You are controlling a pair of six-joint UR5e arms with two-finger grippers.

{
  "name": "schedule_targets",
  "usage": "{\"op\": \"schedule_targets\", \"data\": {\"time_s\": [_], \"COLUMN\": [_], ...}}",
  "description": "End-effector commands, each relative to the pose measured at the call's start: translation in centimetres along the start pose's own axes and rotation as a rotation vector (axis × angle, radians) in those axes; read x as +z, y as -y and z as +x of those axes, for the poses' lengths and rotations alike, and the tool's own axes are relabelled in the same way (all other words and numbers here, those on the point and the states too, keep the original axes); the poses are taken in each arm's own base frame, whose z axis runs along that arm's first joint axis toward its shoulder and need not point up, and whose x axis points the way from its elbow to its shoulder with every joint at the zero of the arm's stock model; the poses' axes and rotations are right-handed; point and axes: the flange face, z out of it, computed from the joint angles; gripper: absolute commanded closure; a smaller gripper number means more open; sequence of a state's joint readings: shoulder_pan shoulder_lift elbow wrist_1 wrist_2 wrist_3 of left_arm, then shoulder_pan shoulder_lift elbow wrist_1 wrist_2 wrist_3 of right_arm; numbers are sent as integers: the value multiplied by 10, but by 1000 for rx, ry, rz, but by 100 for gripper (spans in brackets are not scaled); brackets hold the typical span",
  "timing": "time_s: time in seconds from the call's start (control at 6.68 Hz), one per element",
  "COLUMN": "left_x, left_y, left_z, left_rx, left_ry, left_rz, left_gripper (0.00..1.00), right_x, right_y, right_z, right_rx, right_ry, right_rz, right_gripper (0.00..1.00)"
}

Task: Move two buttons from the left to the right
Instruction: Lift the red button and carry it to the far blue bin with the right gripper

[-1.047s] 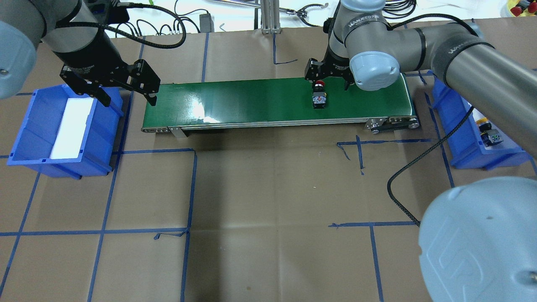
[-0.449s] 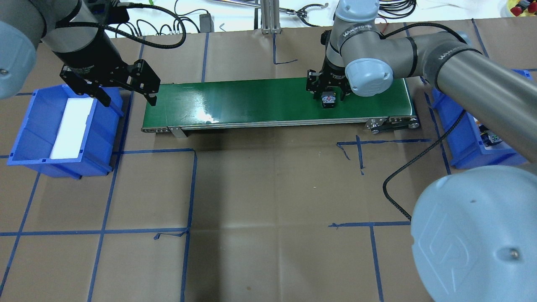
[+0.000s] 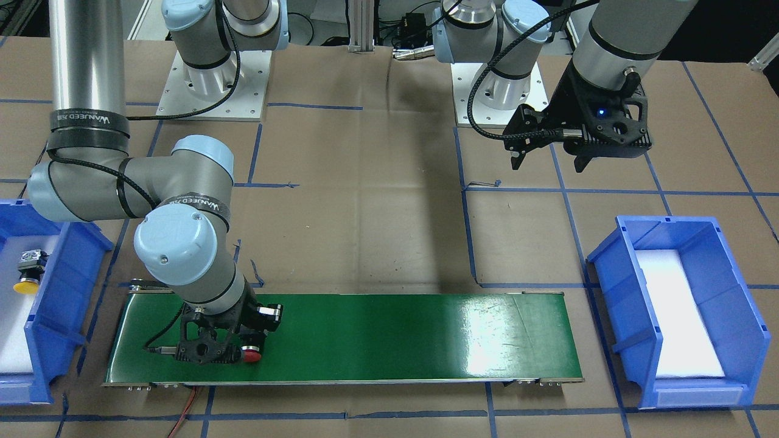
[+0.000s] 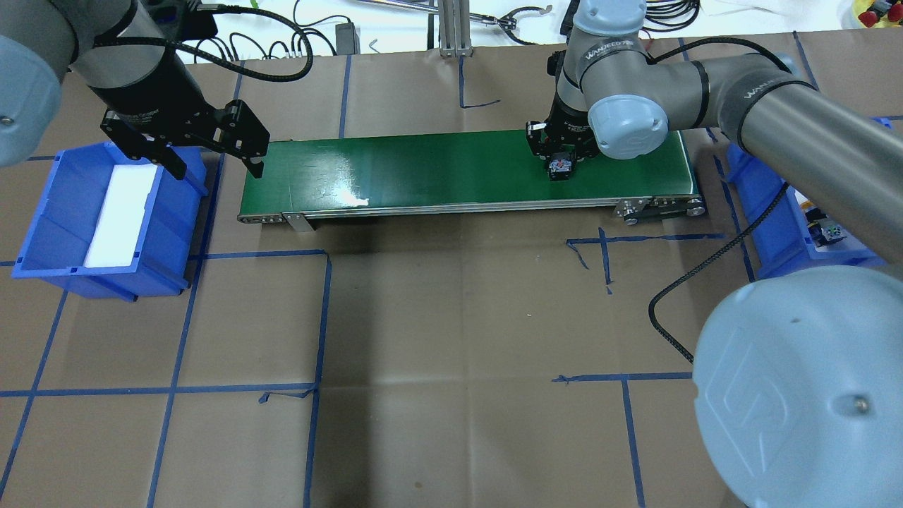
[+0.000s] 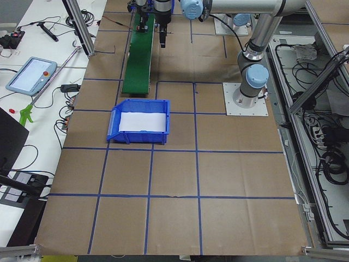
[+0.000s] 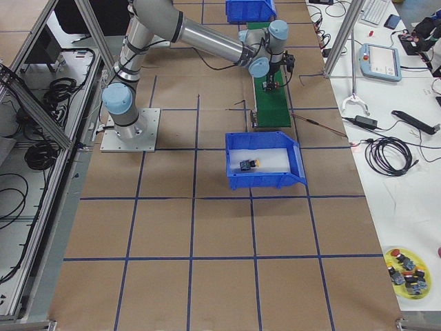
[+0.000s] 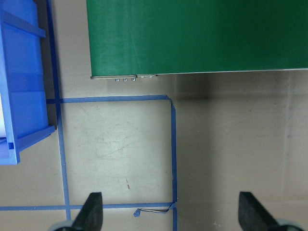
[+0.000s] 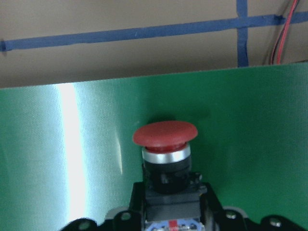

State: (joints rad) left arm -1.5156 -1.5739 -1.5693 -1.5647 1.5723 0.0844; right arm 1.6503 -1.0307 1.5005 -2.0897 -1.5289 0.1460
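The red button (image 8: 165,134) lies on its side on the green conveyor belt (image 4: 423,169) near the belt's right end, its black block (image 4: 561,168) showing under the wrist. My right gripper (image 4: 561,156) is low on the belt and shut on the red button (image 3: 251,354), its fingers tight against the black body. The yellow button (image 3: 27,283) lies in the right blue bin (image 4: 772,243) on white foam. My left gripper (image 4: 215,169) hangs open and holds nothing, between the left blue bin (image 4: 42,212) and the belt's left end.
The left blue bin (image 3: 614,286) holds only a white foam pad. A black cable (image 4: 670,303) loops over the paper in front of the belt. My right arm's elbow (image 4: 797,395) fills the near right corner. A yellow dish of spare buttons (image 6: 406,276) sits off the table.
The red button rode the belt to the right. My right gripper followed it, came down over it and shut on it. My left arm has not moved.
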Motion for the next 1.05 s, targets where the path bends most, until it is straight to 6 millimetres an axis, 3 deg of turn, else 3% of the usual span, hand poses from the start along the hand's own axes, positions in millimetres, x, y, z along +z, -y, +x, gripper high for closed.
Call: {"op": "schedule_targets", "data": {"time_s": [0.0, 0.15, 0.3, 0.45, 0.6, 0.9], "left_x": [1, 0, 1, 0, 0, -1], "left_y": [0, 0, 0, 0, 0, 0], "left_z": [0, 0, 0, 0, 0, 0], "left_rx": [0, 0, 0, 0, 0, -2], "left_ry": [-2, 0, 0, 0, -2, -1], "left_rz": [-3, 0, -1, 0, 0, 2], "left_gripper": [0, 0, 0, 0, 0, 0], "right_x": [-43, -77, -109, -150, -175, -176], "right_y": [14, 20, 18, 8, -4, -13], "right_z": [28, 55, 96, 153, 214, 297], "right_rx": [-33, -86, -102, -95, -86, -70], "right_ry": [-34, -56, -62, -66, -72, -69], "right_rz": [23, 9, 14, 25, 39, 39], "right_gripper": [98, 98, 98, 98, 98, 98]}}
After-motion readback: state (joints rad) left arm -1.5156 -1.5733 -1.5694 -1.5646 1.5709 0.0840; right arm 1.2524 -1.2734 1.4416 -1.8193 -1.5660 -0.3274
